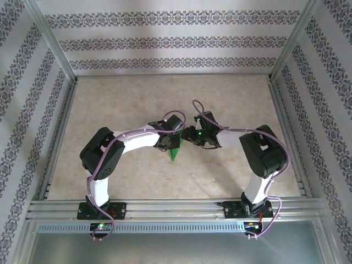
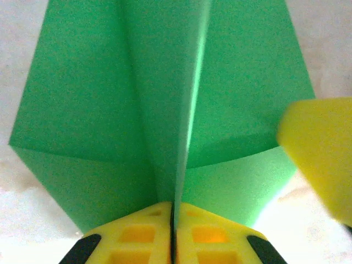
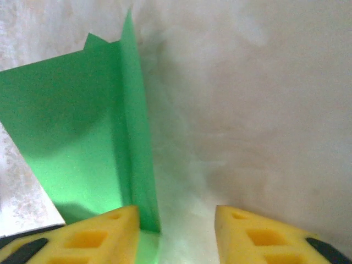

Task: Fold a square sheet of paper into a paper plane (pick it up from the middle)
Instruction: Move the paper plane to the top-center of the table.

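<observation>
I can read nothing on my screens: no text, label, brand, number or sign. The bright green folded paper plane in the middle of the left wrist view is plain. The pale wallpaper with dark patterned bands across the top of the overhead view carries ornament, not lettering.
</observation>
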Available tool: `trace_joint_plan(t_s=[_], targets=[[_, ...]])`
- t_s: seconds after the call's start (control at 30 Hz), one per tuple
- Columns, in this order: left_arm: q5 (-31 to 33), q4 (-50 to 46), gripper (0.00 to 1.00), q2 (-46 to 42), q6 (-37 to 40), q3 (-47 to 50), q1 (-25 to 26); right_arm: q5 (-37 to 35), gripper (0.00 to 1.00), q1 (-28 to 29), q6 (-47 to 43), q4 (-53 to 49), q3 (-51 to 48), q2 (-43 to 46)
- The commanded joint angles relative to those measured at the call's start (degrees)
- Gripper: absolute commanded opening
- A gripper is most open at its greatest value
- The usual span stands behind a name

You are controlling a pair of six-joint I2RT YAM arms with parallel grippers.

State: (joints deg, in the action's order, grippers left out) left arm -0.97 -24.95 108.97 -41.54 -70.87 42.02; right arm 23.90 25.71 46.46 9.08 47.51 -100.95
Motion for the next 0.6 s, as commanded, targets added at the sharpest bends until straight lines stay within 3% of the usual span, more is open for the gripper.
trace_joint_plan(t_s=[0.0,0.23,0.57], targets=[[3.1,-4.4,0.09,0.2,2.5,-2.0,0.7,-4.3,0.47,-2.2,-1.1,-1.7,-2.5,5.9],[1.7,-6.0,0.16,3.2,3.7,-4.6,0.8,-7.8,0.51,-6.4,-1.8,-3.6,-6.3,11.6],[1.3,-8.8,0.17,6.0,4.4,-7.8,1.3,-8.5,0.53,-6.8,-1.4,-3.6,-7.2,12.5]])
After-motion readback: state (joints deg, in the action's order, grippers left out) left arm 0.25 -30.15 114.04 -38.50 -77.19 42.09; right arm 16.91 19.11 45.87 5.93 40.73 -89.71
